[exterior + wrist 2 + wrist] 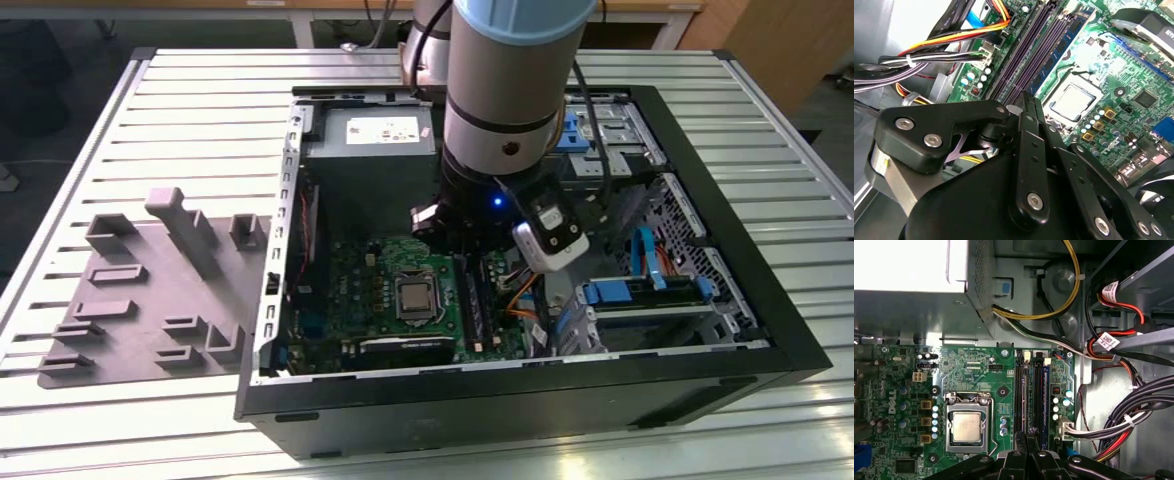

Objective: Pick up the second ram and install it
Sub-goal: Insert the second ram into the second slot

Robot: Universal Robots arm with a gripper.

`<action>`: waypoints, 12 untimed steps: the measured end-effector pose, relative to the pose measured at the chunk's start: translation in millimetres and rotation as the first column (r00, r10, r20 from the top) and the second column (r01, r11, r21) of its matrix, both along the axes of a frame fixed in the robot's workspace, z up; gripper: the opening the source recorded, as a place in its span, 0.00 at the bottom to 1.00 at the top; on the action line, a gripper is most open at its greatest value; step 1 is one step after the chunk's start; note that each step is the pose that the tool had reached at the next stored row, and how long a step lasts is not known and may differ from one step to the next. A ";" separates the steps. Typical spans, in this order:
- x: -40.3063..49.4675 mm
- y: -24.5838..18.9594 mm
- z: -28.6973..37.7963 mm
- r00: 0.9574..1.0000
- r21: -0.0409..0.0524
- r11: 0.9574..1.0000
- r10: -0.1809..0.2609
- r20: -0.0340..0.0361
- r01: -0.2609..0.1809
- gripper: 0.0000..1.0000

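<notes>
- At the exterior view's left, well apart from the work: a grey tray (134, 330) with raised blocks, no dark stick to see on it.
- Further right, an open computer case (534, 400), with the green motherboard (360, 290) flat on its floor and the processor socket (416, 297) near the middle of it.
- Just beside the socket, towards the exterior view's right: the long black memory slots (474, 290), with the arm reaching down into the case above them.
- In the first wrist view, the gripper (1026, 435) right over the slots, fingers (1019, 450) drawn almost together with a very thin gap between.
- From that gap, a thin dark strip along one slot, taken for the second ram (1026, 400), so apparently pinched at its edge.
- Pick-up judged as done; stick already lined up with a slot. Not possible to tell if fully pressed in, or if the pale end clips (1026, 356) are closed.
- Further right, bundled cables (1134, 405), apart from the gripper.
</notes>
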State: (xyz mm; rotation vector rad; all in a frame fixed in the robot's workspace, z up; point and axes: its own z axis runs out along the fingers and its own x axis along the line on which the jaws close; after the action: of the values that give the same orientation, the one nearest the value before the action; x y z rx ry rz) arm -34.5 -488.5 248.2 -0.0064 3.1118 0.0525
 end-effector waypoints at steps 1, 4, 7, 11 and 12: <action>0.0 0.3 -0.5 1.000 0.000 1.000 0.000 0.000 0.000 0.12; 0.1 1.5 -2.0 1.000 0.000 1.000 0.000 0.000 0.000 0.12; 0.1 2.1 -2.7 1.000 0.000 1.000 -0.001 0.000 0.001 0.12; 0.2 2.2 -4.1 1.000 0.000 1.000 -0.001 0.000 0.001 0.12; 0.3 2.2 -4.3 1.000 0.000 1.000 -0.001 0.000 0.001 0.12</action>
State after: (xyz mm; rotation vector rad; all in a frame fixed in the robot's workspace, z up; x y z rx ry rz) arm -34.2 -486.3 243.9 -0.0049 3.1119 0.0522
